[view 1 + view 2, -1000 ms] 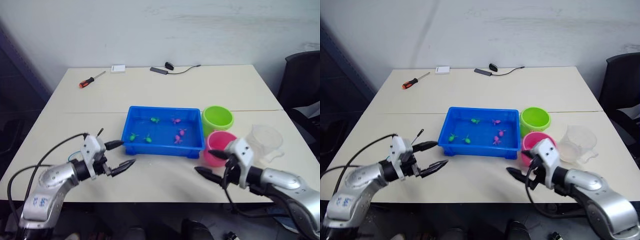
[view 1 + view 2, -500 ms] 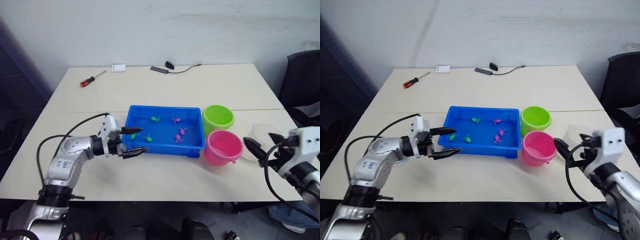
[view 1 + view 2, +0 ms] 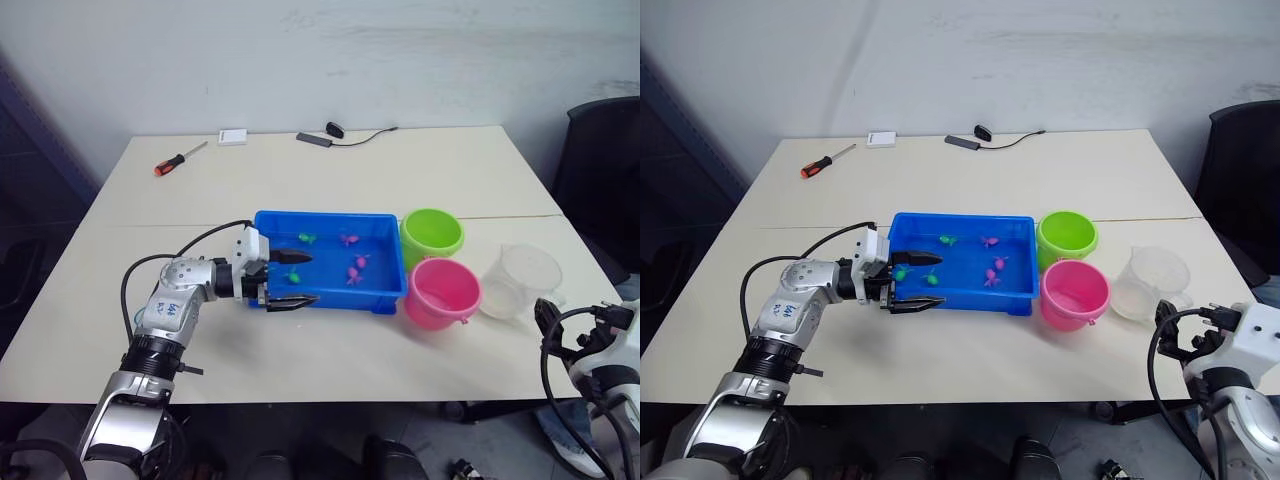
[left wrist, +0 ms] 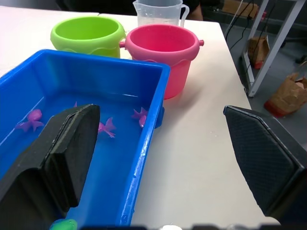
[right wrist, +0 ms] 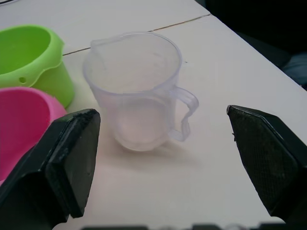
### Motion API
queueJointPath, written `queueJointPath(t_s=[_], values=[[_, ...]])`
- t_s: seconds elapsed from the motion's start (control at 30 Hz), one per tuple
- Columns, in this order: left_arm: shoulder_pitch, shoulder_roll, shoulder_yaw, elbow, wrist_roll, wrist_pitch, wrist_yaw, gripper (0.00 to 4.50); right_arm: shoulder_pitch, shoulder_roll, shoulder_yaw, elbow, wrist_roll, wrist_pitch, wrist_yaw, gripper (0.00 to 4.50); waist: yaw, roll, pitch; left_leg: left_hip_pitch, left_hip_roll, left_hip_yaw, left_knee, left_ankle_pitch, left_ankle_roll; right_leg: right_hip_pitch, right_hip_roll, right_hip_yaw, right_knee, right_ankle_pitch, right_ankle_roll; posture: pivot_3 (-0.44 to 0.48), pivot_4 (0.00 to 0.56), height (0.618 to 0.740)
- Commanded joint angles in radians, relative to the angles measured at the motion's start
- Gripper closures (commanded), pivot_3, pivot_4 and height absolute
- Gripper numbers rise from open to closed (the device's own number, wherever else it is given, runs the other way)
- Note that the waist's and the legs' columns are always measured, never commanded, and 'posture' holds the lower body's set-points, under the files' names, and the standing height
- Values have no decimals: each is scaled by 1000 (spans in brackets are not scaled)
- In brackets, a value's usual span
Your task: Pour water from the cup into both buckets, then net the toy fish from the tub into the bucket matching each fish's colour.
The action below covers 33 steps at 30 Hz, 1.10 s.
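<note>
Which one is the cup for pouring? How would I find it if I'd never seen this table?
Start at the big blue tub in the middle of the table. Beside it stand the green bucket and the pink bucket; just past the pink one, nearer the table's edge, stands the cup. It's the see-through one, with a side handle and a pour spout.

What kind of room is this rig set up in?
Likely an office or lab room: a plain white wall, two pale tables pushed together, a black office chair, and a red-handled screwdriver lying about.

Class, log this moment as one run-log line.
left hand: open, straddling tub rim | right hand: open, facing cup | buckets: beside tub
</note>
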Motion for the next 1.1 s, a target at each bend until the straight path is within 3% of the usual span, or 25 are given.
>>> queueJointPath(t_s=[0.03, 0.63, 1.1], values=[[-2, 7, 14, -13, 6, -23, -4, 35, -29, 20, 7, 67, -39, -39, -41, 0, 1, 1, 0, 0, 0, 0, 0, 0, 0, 0, 0, 0, 0, 0, 0, 0, 150, 740], [71, 62, 55, -157, -5, 36, 46, 35, -212, 14, 71, 384, -188, -143, -104, 0, -4, 3, -1, 1, -3, 0, 0, 1, 2, -1, -2, 1, 8, 2, 4, 0, 150, 740], [111, 92, 79, -240, -14, 86, 73, 35, -301, 24, 68, 522, -265, -239, -154, 0, -4, 4, -1, 1, -9, 0, 0, 2, 2, -1, -3, 2, 11, 4, 6, 0, 150, 740]])
